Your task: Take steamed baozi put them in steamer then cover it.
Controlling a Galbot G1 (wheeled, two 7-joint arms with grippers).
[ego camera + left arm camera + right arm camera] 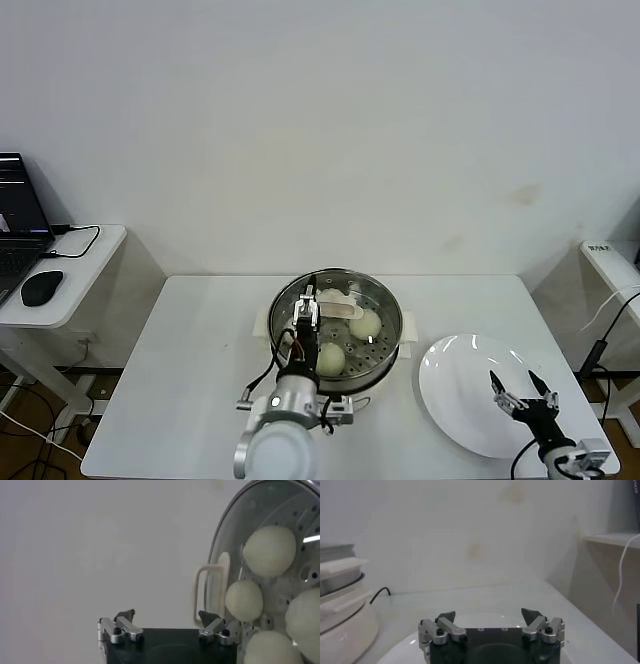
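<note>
Bench: a white bench (200,360) stands by a white wall and carries the pot and the plate.
Steamer: the shiny round steamer (386,303) sits in the middle of the bench on a white base. It has a glass cover on it. In the left wrist view its glass cover (235,520) and white top handle (212,592) show.
Tray: the steel tray (378,343) with small holes lies inside the steamer.
Buns: the buns are in the steamer, on the tray. The head view shows two plainly, one bun (366,323) nearer the far side and one bun (331,358) nearer the robot. The left arm hides part of the pot there. The left wrist view shows four buns: a big one (269,550), a smaller one (244,600), one at the edge (305,620) and one low down (267,650).
Left gripper: the left gripper (306,306) hangs over the left part of the steamer. Its fingers are spread wide and hold nothing. In its own view (167,621) one finger (211,619) is close to the smaller bun, but I cannot tell if it touches.
Right gripper: the right gripper (517,384) waits over the plate, well apart from the steamer. Its fingers are spread wide and hold nothing. Its own view (489,617) shows the same.
Plate: a flat white plate (450,375) lies on the bench, right of the steamer.
Side desk: a small white desk (85,265) at the far left holds a laptop (20,235) and a black mouse (42,288).
</note>
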